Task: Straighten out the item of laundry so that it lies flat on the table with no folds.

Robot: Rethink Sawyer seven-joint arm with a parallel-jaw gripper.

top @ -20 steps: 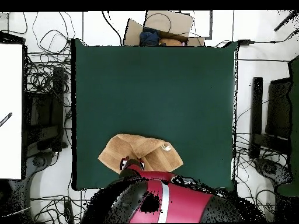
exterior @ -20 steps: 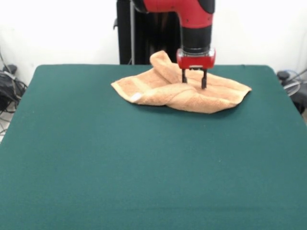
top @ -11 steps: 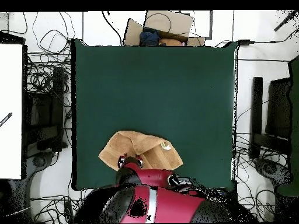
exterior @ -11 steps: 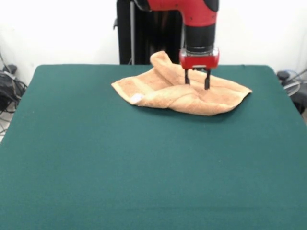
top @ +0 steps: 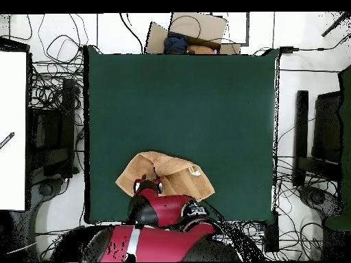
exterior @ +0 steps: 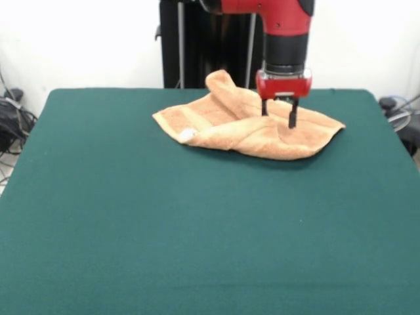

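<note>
The towel lay crumpled at the table's edge nearest my base, one flap folded up into a hump, a white label showing at one corner. My gripper hung over its doubled part, fingers fully open and holding nothing. I judged the terry soft, light and limp, likely to drag and bunch. A hemmed corner or the raised flap's edge seemed the best hold.
</note>
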